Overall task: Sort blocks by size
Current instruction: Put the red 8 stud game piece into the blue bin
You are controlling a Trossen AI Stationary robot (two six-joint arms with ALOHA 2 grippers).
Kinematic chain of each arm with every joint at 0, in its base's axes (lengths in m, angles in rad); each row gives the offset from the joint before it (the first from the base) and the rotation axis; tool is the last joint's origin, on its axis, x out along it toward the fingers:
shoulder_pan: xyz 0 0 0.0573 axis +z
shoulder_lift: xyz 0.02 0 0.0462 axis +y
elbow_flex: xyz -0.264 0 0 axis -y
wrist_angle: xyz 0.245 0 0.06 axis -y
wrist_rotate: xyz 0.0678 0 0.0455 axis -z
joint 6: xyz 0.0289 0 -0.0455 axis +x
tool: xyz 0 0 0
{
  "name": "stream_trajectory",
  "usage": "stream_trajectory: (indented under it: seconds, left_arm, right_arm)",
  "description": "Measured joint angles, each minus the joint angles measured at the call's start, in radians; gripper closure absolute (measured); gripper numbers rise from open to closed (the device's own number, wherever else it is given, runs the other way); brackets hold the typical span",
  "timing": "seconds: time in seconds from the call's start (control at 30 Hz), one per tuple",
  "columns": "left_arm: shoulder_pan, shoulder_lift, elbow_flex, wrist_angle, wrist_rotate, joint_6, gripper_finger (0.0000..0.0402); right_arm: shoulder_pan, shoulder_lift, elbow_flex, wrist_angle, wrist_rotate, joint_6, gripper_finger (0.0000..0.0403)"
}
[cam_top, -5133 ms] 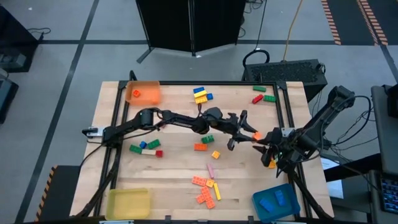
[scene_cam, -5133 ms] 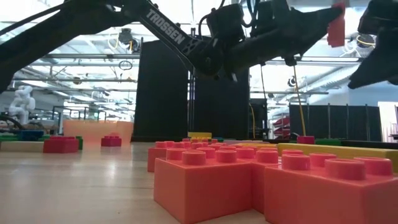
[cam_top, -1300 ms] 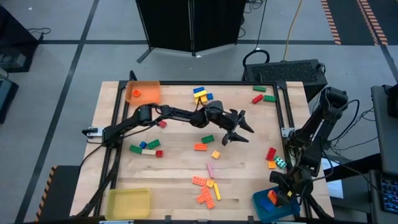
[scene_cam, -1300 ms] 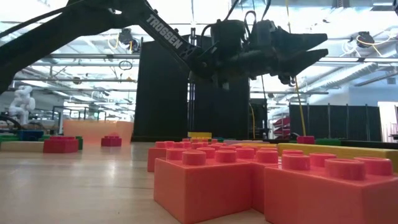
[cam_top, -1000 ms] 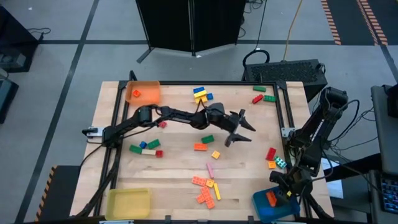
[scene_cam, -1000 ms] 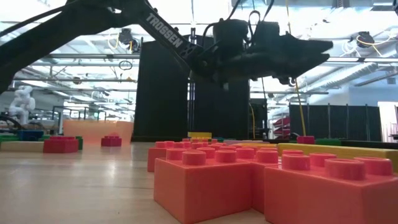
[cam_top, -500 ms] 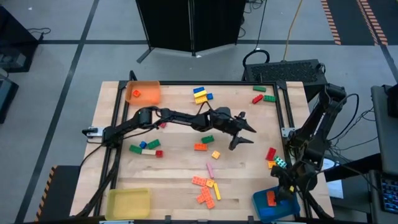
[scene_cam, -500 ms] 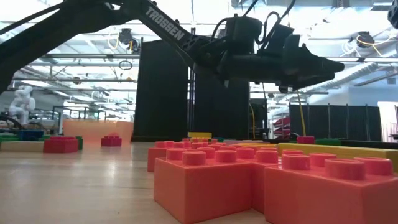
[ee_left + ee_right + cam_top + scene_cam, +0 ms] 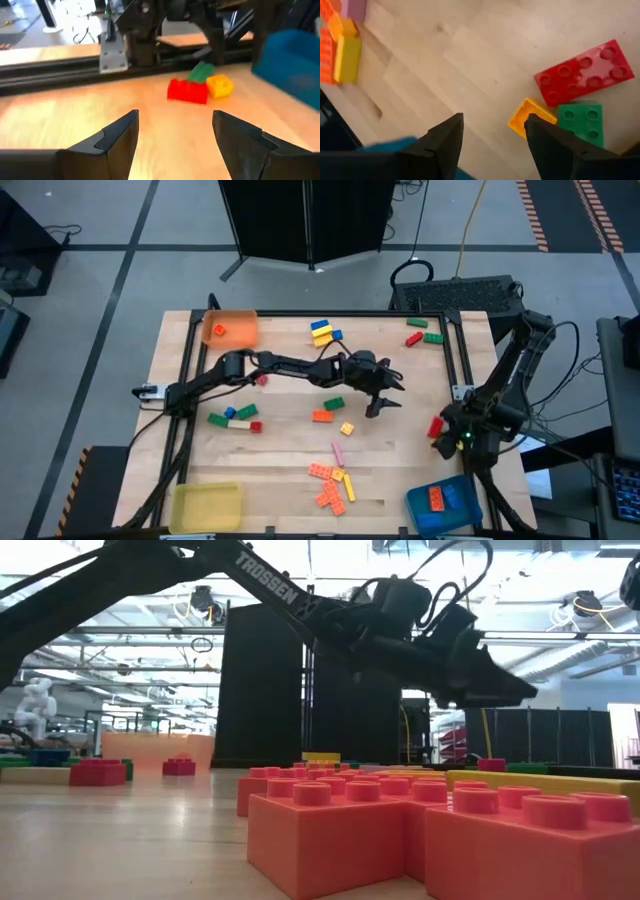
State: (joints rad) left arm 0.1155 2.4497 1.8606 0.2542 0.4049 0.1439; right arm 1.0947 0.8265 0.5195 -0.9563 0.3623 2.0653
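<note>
Over the table's (image 9: 280, 470) middle, the left gripper (image 9: 384, 395) hung with its fingers (image 9: 117, 135) spread and nothing between them. Past those fingers, the left wrist view showed a red brick (image 9: 187, 91) with a green brick (image 9: 201, 71) and a yellow brick (image 9: 220, 85) just beside it, and the blue tray (image 9: 290, 62) near them.

At about four o'clock from the table's centre, by the edge, the right gripper (image 9: 447, 437) hovered above that same trio — jaws apart, empty. Its wrist view looked down on the red brick (image 9: 585, 72), the green one (image 9: 580, 122) and the yellow one (image 9: 530, 117), which lay touching or nearly so; I could not tell which.

The blue tray (image 9: 420, 515) sat at five o'clock and held an orange brick (image 9: 435, 499) beside blue bricks (image 9: 455, 498). The yellow tray (image 9: 205, 508) was at seven o'clock. The orange tray (image 9: 235, 322) at eleven o'clock held one small orange brick (image 9: 219, 330).

Loose blocks lay scattered elsewhere: a yellow-and-blue cluster (image 9: 323, 332) at twelve o'clock, one red and two green bricks (image 9: 421, 332) at one to two o'clock, a mixed group (image 9: 233, 418) at nine o'clock, and an orange, pink and yellow heap (image 9: 331, 483) at six o'clock — the same heap that loomed large in the low view (image 9: 400, 830).
</note>
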Motion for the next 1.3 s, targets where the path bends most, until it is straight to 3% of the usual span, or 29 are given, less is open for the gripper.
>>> stream_trajectory:
  seconds: [0.17,0.37,0.57,0.63,0.8,1.03,1.3]
  left_arm:
    - [-0.013,-0.048,-0.002,-0.183,-0.069,0.077,0.015]
    - [-0.053,-0.153,-0.001,-0.403,-0.296,0.251,0.015]
    - [-0.072,-0.212,-0.001,-0.608,-0.305,0.282,0.015]
    - [-0.071,-0.215,-0.001,-0.695,-0.305,0.281,0.015]
    - [-0.068,-0.213,-0.041,-0.836,-0.305,0.24,0.015]
    - [-0.072,-0.213,-0.11,-0.84,-0.327,0.201,0.015]
    - [-0.086,-0.24,-0.116,-0.867,-0.359,0.202,0.015]
  right_arm:
    - [-0.04,-0.002,0.0,-0.002,0.027,0.033,0.0197]
    - [-0.099,0.002,0.0,0.004,0.129,0.171,0.0197]
    - [-0.131,0.008,0.0,0.018,0.376,0.041,0.0197]
    - [-0.145,0.016,0.0,0.031,0.394,0.04,0.0197]
    - [-0.212,0.054,0.0,0.034,0.196,0.046,0.0199]
    - [-0.337,0.141,0.0,0.036,-0.076,0.037,0.0209]
    - [-0.396,0.206,-0.001,-0.007,-0.257,0.04,0.0212]
